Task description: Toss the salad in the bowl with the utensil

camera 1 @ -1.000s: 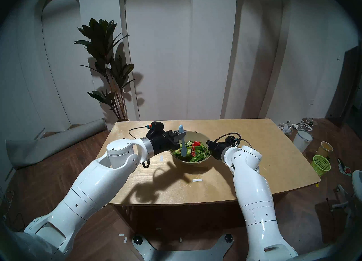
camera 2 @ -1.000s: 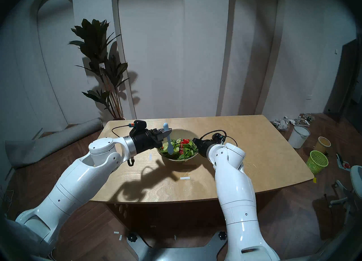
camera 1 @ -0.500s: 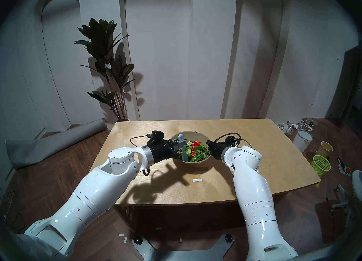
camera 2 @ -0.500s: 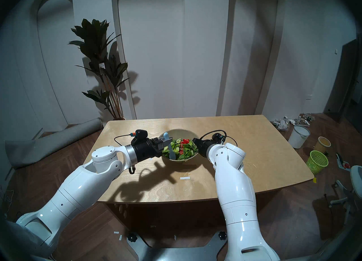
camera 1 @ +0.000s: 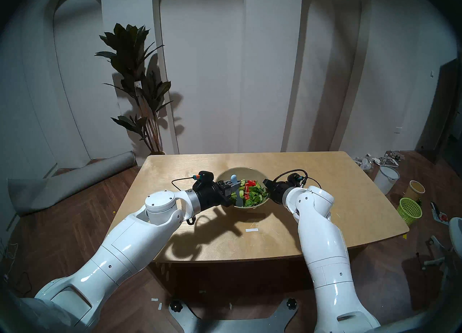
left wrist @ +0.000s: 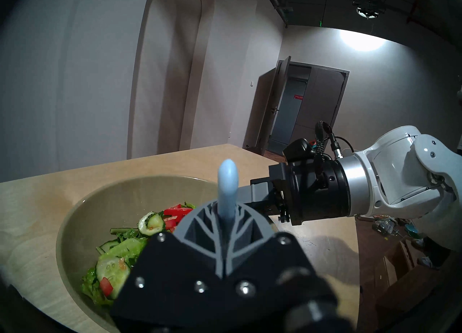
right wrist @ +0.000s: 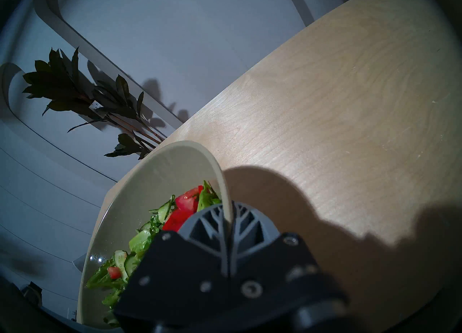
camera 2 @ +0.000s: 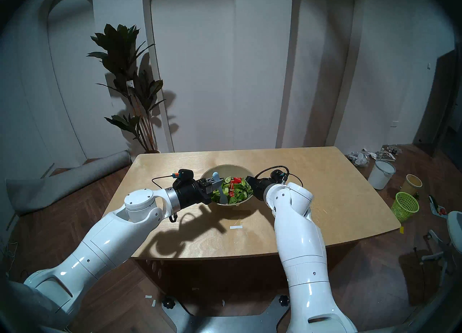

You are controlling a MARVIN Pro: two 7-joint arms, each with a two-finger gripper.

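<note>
A pale plywood table (camera 1: 300, 200) with rounded corners is seen on dark herringbone flooring, before white arched wall panels. At the far left a rolled grey mat (camera 1: 75, 182) lies on the floor; a tall dark-leaved plant (camera 1: 140, 87) stands behind the table's left corner. On the right-hand floor, a white bucket (camera 1: 386, 178) and a lime-green mesh basket (camera 1: 410, 210) are noted among clutter too small to identify.

The left gripper (left wrist: 226, 227) is clamped on the pale blue plastic utensil (left wrist: 227, 185), held nearly upright, its rounded handle end uppermost. Its lower end is sunk in the salad (camera 1: 250, 192), and its blade is broad and rounded. The salad, chopped leaves with cucumber slices and red pieces, is heaped in the wide, smooth beige-olive bowl (camera 1: 240, 172) near the table's centre. The right gripper (right wrist: 228, 218) is pinched on the bowl's right rim, one ribbed grey finger inside and one outside. The bowl's left side is partly concealed behind the left gripper.
</note>
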